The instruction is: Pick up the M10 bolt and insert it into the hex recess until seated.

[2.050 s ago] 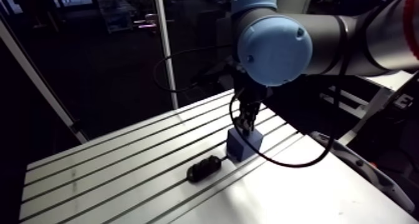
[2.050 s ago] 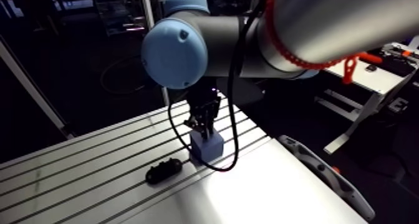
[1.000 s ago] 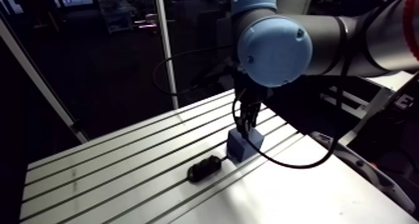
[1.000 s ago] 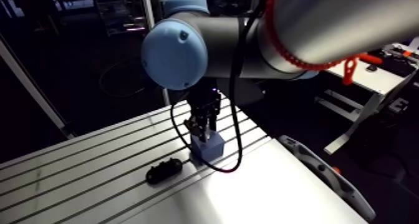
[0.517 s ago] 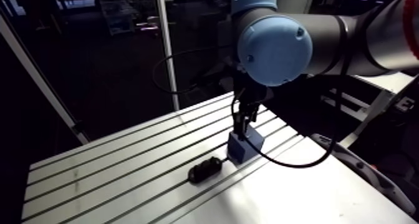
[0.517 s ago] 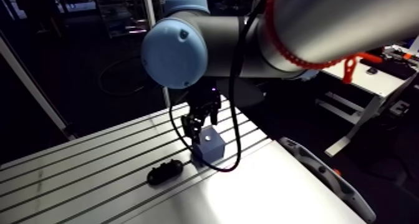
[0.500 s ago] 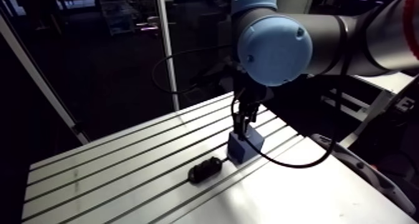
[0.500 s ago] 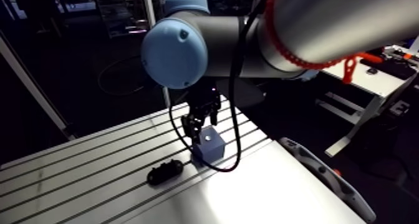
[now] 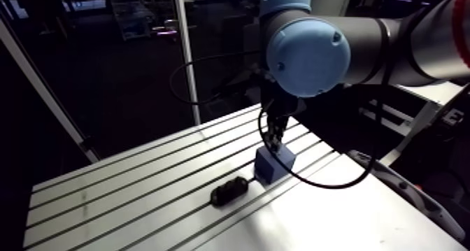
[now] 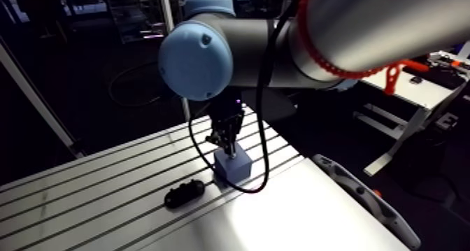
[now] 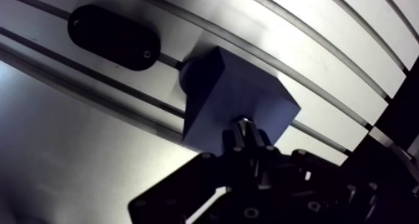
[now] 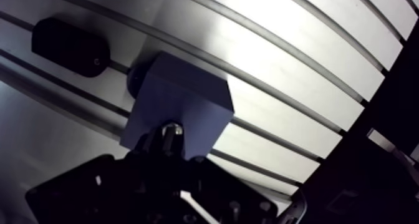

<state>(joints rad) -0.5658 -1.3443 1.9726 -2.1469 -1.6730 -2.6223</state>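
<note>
**Gripper.** In the wrist view the gripper (image 11: 245, 134) has its fingers drawn narrow, nearly together. A small bright metal piece between the tips is taken to be the bolt (image 12: 171, 129), and the gripper appears clamped on it. Only that one end shows; which end it is cannot be told.

**Bolt position.** The bolt is directly over the top face of the blue-grey block (image 11: 234, 98), at or touching that face, near the edge closest to the gripper. The hex recess is hidden beneath the fingers, so depth of entry cannot be confirmed.

**Handling, as judged.**
- A steel bolt is rigid, dense for its size and not fragile.
- Smooth metal held on narrow pads may slip or pivot.
- The hold belongs on the shank, square to the axis, leaving the hex head free to meet the recess.
- The head flats must line up with the recess flats. A tilted bolt is likely to jam on the rim rather than seat.

**Beyond the block.** A black oval piece (image 11: 113, 37) lies on the table (image 11: 324, 70) over one of its slots. It is near the block but apart from it, and not engaged.

**Arm view.** This agrees: the gripper stands upright over the block.
</note>
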